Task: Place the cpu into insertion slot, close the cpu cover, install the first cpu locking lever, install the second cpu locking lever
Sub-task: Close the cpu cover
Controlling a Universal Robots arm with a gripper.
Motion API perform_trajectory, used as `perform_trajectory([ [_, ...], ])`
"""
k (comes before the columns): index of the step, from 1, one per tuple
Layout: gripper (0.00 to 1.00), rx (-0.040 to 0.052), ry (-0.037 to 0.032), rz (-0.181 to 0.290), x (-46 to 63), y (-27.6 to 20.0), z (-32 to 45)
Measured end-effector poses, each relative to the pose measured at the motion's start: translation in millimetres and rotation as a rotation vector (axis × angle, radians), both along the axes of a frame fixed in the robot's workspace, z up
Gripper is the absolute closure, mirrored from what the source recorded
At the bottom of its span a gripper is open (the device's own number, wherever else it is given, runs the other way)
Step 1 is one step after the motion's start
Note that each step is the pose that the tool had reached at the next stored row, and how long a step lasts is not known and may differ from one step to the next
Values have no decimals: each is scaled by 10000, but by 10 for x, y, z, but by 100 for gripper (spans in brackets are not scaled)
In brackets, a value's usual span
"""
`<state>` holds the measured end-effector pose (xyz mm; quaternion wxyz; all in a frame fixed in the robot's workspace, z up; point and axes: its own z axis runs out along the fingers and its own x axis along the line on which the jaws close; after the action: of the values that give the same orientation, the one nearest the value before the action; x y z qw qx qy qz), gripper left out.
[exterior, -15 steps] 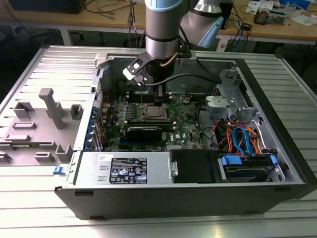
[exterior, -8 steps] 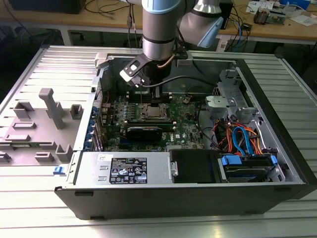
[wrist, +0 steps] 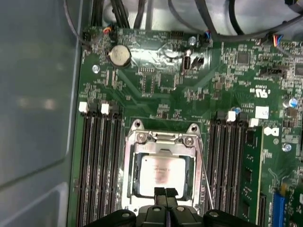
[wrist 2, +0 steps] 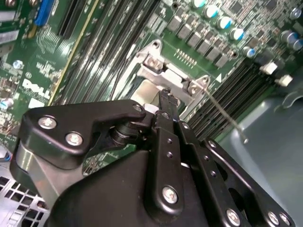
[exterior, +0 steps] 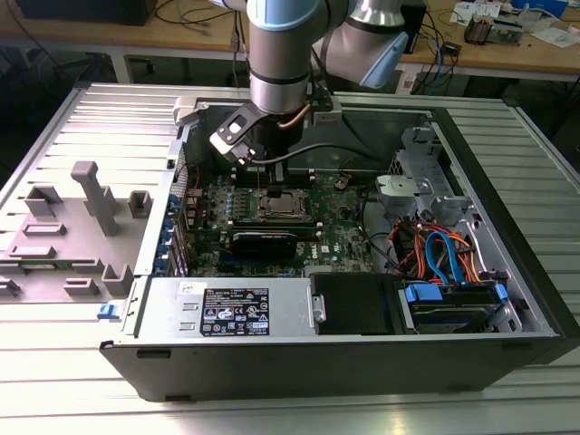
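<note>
On my screen the cpu (wrist: 163,176) top looks like dull grey metal, more satin than mirror. The cpu cover (wrist: 130,165) around it is brighter bare metal with a soft sheen, and the thin lever (wrist 2: 222,113) looks like plain shiny wire. The hand (wrist: 165,191) is matt black (only its screw heads gleam). The board (wrist: 156,94) has a glossy green lacquer. In the exterior view the counter (exterior: 507,399) is ribbed pale metal, and the fixture (exterior: 91,195) looks like smooth grey plastic.
</note>
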<state>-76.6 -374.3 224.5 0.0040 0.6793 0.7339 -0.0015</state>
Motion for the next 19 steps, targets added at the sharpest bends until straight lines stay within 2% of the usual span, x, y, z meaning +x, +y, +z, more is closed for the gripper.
perform_trajectory([
  [9, 89, -1, 0, 1, -92, 0, -174],
  [13, 89, 2, -2, 0, -92, 1, -175],
  [14, 89, -1, 0, 0, -92, 0, -137],
  [15, 89, 1, -1, 0, -89, 0, -133],
  [19, 89, -1, -1, 0, -1, 2, -133],
])
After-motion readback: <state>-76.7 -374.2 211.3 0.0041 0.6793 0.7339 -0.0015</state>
